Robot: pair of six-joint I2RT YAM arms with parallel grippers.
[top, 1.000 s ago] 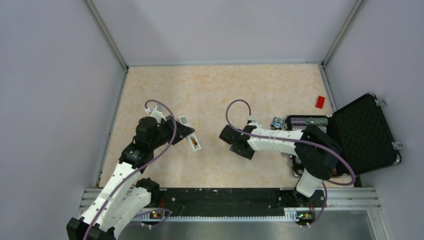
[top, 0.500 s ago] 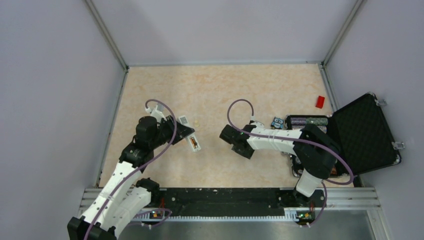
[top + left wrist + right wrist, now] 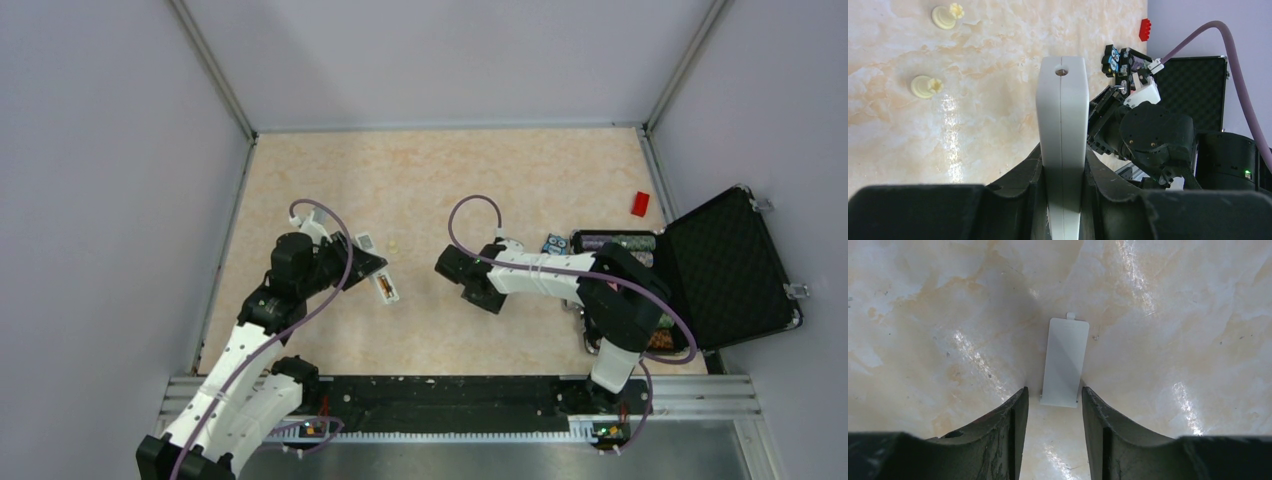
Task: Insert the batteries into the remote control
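Observation:
My left gripper [image 3: 366,262] is shut on the slim white remote control [image 3: 377,266], gripping its broad faces and holding it battery side up. In the left wrist view the remote [image 3: 1062,115] stands between my fingers, its narrow side towards the camera. In the top view a battery [image 3: 385,287], black and copper-orange, shows in the recess at the remote's near end; I cannot make out a second one. My right gripper [image 3: 447,267] is open, low over the table. In the right wrist view a small flat white cover [image 3: 1064,362] lies on the table just beyond my right gripper [image 3: 1052,396].
An open black case [image 3: 735,265] sits at the right, with striped chip rolls [image 3: 612,241] along its far side. A small blue-and-black toy [image 3: 553,244] is beside it, a red block [image 3: 640,203] farther back. Cream lumps [image 3: 925,86] lie beyond the remote.
My right gripper has shifted slightly left and away from me. The left gripper still holds the remote, whose near end has swung a little left.

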